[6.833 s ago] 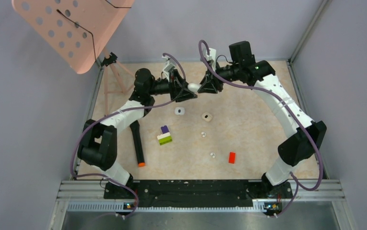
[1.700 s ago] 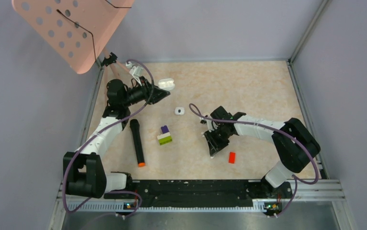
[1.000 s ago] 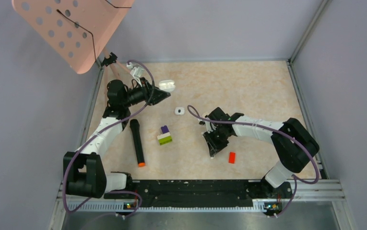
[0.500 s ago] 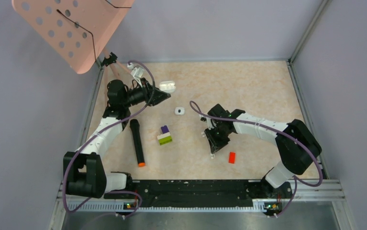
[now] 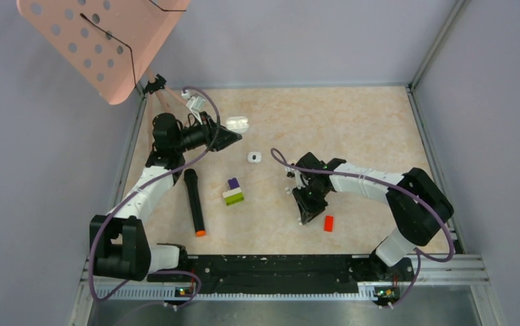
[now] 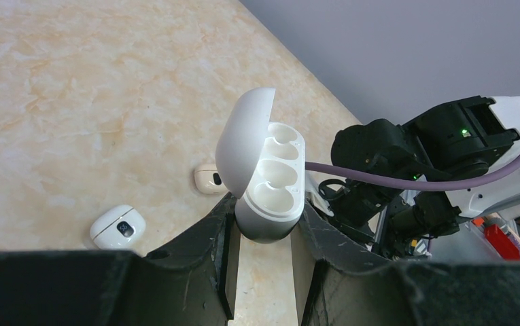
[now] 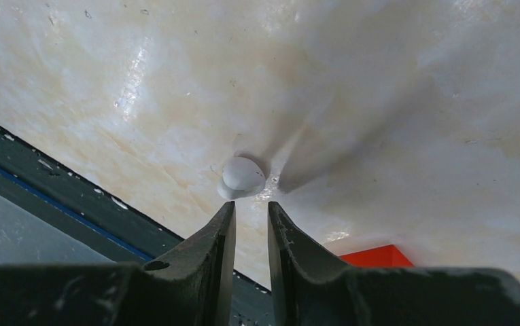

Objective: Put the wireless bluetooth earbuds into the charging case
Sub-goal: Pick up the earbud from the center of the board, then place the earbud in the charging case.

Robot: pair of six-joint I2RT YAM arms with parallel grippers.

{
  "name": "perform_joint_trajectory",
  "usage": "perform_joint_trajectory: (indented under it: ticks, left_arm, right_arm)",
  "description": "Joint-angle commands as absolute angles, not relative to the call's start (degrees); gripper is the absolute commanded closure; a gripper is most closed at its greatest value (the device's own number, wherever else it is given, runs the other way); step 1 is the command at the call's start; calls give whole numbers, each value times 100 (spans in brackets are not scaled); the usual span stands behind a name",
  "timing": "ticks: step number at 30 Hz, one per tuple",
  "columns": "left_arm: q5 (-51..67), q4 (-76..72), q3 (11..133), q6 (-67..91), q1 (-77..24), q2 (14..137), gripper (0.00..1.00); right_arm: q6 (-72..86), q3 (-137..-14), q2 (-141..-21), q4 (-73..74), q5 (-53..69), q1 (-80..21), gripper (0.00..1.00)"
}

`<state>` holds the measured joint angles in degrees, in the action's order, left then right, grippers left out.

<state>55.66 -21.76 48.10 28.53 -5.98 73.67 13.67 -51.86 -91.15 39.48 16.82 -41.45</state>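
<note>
Left claw (image 6: 264,234) clamped on base of open charging case (image 6: 268,187); lid tipped up on left side, rounded hollows showing inside. Case held off tabletop (image 7: 379,102). Right claw (image 7: 250,209) low over tabletop, tips slightly apart, nothing between them. White earbud (image 7: 242,178) lies on tabletop just beyond right claw's tips. Red brick (image 7: 376,257) near, off to claw's right. Closed white case (image 6: 117,227) on tabletop, lower right of left claw.

One open case (image 6: 265,183), one microphone (image 5: 194,202), one red brick (image 5: 328,223)
</note>
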Motion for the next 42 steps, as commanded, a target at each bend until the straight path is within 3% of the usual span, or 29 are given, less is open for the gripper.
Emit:
perform_joint_trajectory:
  ticks: [1,15,18,25,27,32,36,42]
  left_arm:
    - [5612,-2286,4854,2803,-571,7303,100]
    - [5598,-2244,4776,2804,-571,7255,100]
    - [5607,-2250,4766,2811,-571,7266,100]
    - [5605,-2266,4696,2795,-571,7222,100]
    - [5644,-2264,4668,2701,-571,7216,100]
    - [6136,-2395,4528,2162,-601,7219,100]
    - [6698,-2244,4510,1119,-711,7290,100]
    - [7203,-58,5288,-1860,-1142,7668,100]
  right_arm:
    - [1483,-5126,-9171,3756,1710,-4101,77]
    - [1223,-5102,-9412,3312,1888,-4094,70]
    - [1160,-5136,-9412,3249,1952,-4100,76]
    - [978,-5339,-9321,3244,1936,-4149,99]
    - [721,-5514,-9193,3340,1930,-4151,100]
    - [-996,-6411,-8772,4015,1921,-4148,100]
    - [-2977,-7595,-8584,5356,1963,-4149,100]
    - [-5029,-9257,-8521,6950,1763,-4183,100]
